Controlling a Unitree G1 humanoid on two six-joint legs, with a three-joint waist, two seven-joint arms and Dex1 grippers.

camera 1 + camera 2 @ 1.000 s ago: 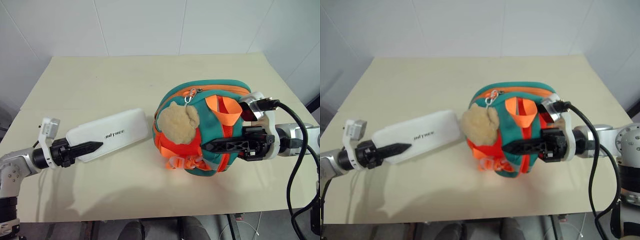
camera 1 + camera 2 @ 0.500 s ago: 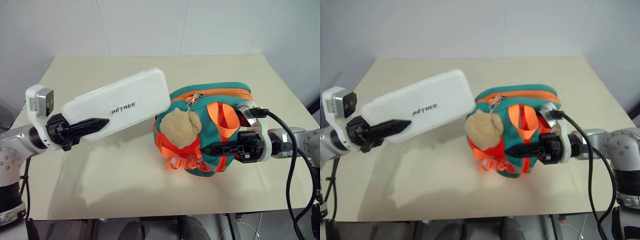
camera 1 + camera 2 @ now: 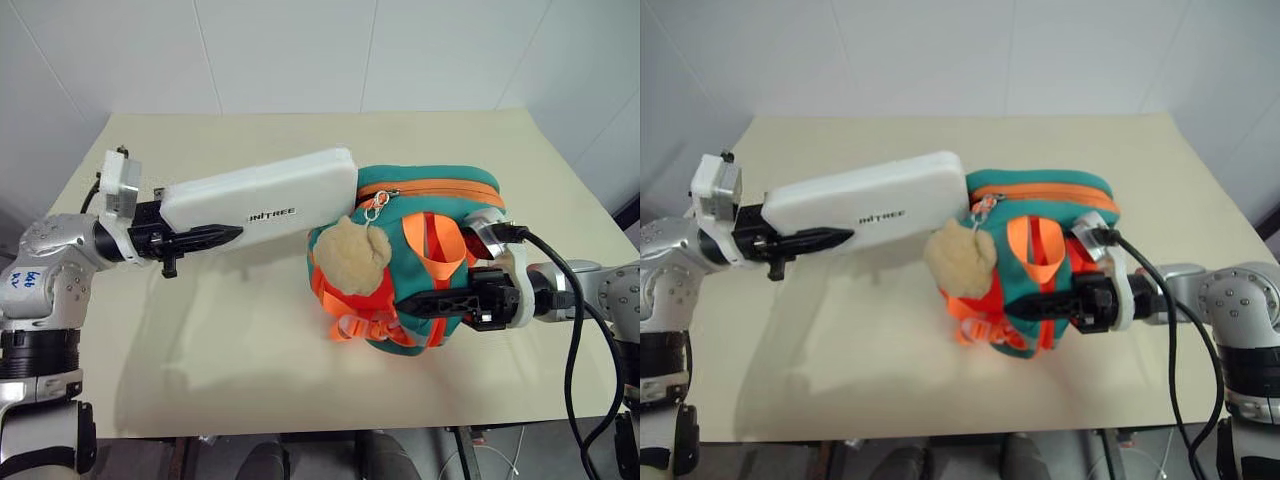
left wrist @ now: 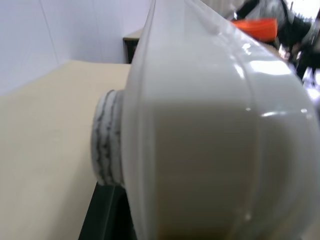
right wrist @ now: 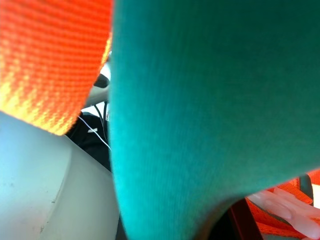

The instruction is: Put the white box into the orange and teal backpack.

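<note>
One white box [image 3: 262, 198] corner touches backpack [image 3: 440, 200] top.

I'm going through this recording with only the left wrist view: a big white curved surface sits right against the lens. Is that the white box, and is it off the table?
Observer: Yes. In the head views the left gripper holds the white box by one end, roughly level, clear of the table.
Operator: Where is its far end relative to the backpack?
Observer: It reaches the upper left edge of the orange and teal backpack, just above the zip pull. It is not inside.
Operator: And the other arm?
Observer: The right gripper is shut on the backpack on the side with the straps.
</note>
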